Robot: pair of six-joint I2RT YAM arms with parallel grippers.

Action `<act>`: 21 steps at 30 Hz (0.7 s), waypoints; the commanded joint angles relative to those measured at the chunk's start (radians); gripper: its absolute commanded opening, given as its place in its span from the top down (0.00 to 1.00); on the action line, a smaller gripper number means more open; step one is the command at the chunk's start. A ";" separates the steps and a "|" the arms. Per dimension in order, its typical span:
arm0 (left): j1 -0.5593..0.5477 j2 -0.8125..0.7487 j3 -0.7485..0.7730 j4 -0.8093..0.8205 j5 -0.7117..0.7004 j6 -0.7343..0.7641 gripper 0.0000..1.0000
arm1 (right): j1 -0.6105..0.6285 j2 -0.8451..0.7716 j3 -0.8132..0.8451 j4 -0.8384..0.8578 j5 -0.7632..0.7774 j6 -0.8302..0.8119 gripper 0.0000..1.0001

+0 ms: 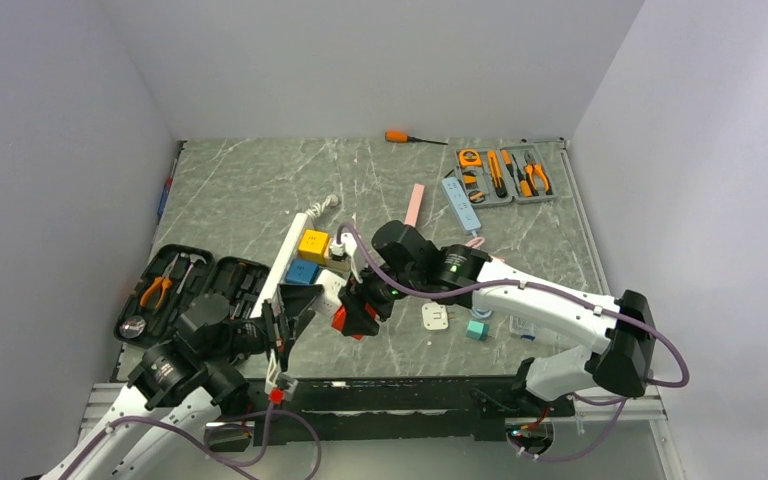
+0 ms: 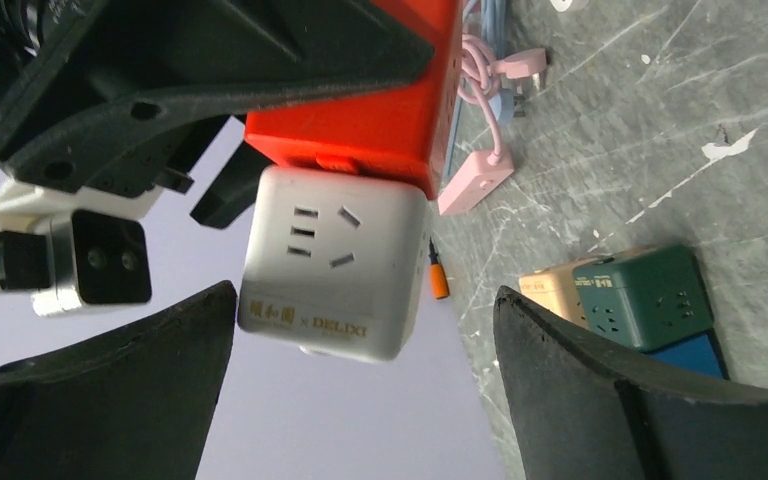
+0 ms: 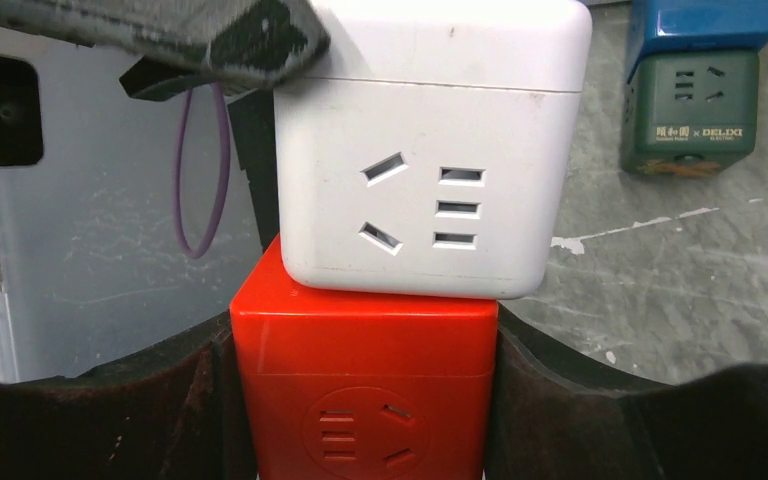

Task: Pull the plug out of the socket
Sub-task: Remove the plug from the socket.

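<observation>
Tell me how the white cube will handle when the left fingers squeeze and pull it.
The white cube looks like rigid plastic, so it probably won't deform. Its smooth faces and rounded edges may let the left fingers slip. Seated flush on the red cube, it likely resists, then releases abruptly.

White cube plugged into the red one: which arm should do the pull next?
Left. The left gripper is open, its fingers flanking the white cube socket but not closed on it. The right gripper is shut on the red cube socket, so it is better used to brace.
</observation>
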 commanded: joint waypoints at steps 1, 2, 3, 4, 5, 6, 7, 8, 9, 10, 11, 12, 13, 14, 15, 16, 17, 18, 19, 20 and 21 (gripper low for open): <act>-0.002 0.035 0.007 0.048 0.045 0.052 0.01 | -0.003 0.026 0.097 0.007 -0.082 -0.040 1.00; -0.001 0.046 0.011 0.051 0.044 0.052 0.01 | -0.003 0.036 0.105 -0.001 -0.086 -0.045 1.00; -0.002 0.055 0.019 0.051 0.043 0.053 0.00 | -0.003 0.045 0.113 -0.006 -0.090 -0.049 1.00; -0.003 0.063 0.024 0.047 0.044 0.058 0.01 | -0.003 0.053 0.120 -0.011 -0.093 -0.054 1.00; -0.002 0.070 0.030 0.041 0.045 0.065 0.01 | -0.003 0.062 0.128 -0.018 -0.094 -0.058 1.00; -0.003 0.076 0.033 0.032 0.046 0.073 0.01 | -0.003 0.070 0.135 -0.024 -0.097 -0.064 1.00; -0.003 0.079 0.036 0.018 0.046 0.087 0.01 | -0.004 0.076 0.143 -0.029 -0.099 -0.070 1.00; -0.003 0.082 0.035 0.008 0.046 0.096 0.01 | -0.004 0.084 0.150 -0.033 -0.103 -0.075 1.00; -0.003 0.082 0.033 0.002 0.045 0.104 0.01 | -0.004 0.090 0.157 -0.039 -0.106 -0.077 1.00; -0.004 0.083 0.032 -0.003 0.043 0.114 0.01 | -0.004 0.096 0.164 -0.044 -0.109 -0.081 1.00; -0.004 0.086 0.031 -0.009 0.042 0.125 0.01 | -0.005 0.101 0.171 -0.050 -0.113 -0.086 1.00; -0.004 0.089 0.032 -0.013 0.041 0.134 0.01 | -0.004 0.107 0.176 -0.058 -0.116 -0.090 1.00; -0.004 0.092 0.034 -0.019 0.041 0.141 0.02 | -0.004 0.113 0.179 -0.061 -0.118 -0.092 1.00; -0.004 0.095 0.038 -0.028 0.042 0.148 0.04 | -0.003 0.117 0.178 -0.064 -0.120 -0.095 1.00; -0.004 0.101 0.046 -0.042 0.043 0.160 0.06 | -0.003 0.122 0.178 -0.064 -0.121 -0.096 1.00; -0.004 0.108 0.053 -0.054 0.045 0.168 0.09 | -0.003 0.125 0.176 -0.063 -0.123 -0.095 1.00; -0.004 0.116 0.062 -0.060 0.044 0.171 0.12 | -0.004 0.129 0.175 -0.059 -0.127 -0.094 1.00; -0.005 0.122 0.067 -0.062 0.041 0.171 0.14 | -0.004 0.131 0.173 -0.056 -0.134 -0.093 1.00; -0.006 0.130 0.069 -0.061 0.035 0.176 0.16 | -0.005 0.135 0.173 -0.051 -0.140 -0.091 1.00; -0.006 0.140 0.070 -0.056 0.026 0.182 0.19 | -0.004 0.138 0.173 -0.046 -0.146 -0.089 1.00; -0.009 0.151 0.073 -0.049 0.015 0.180 0.21 | -0.003 0.141 0.174 -0.042 -0.152 -0.086 1.00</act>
